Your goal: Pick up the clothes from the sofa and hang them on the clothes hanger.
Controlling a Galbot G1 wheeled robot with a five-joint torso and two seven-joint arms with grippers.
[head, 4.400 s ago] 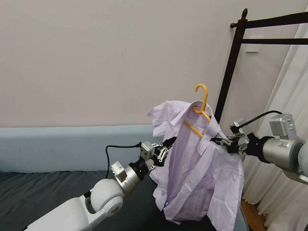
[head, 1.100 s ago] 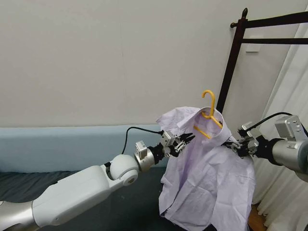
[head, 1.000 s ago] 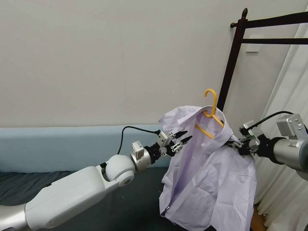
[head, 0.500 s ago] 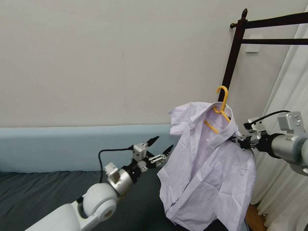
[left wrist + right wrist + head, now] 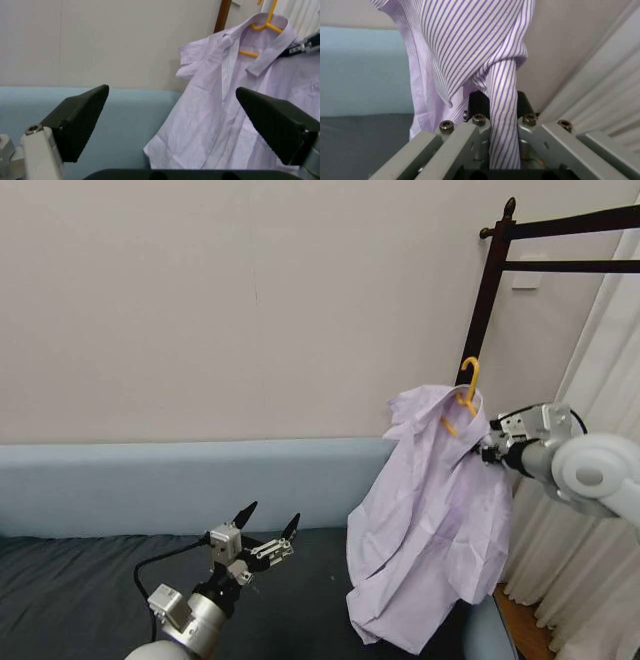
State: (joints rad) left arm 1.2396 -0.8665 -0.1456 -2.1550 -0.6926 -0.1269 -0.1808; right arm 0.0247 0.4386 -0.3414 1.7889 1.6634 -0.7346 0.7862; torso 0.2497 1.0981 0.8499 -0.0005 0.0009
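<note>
One hanger (image 5: 467, 386), one shirt (image 5: 430, 515) (right gripper (image 5: 488, 452) clamps it); left gripper (image 5: 271, 526) spread.

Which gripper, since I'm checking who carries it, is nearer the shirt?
Right. The right gripper grips the shirt at its shoulder; the left gripper is open, high over the sofa, apart from it.

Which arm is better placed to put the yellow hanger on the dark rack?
Right. The right gripper holds the shirt on its hanger beside the rack; the left gripper is open, high over the sofa.
</note>
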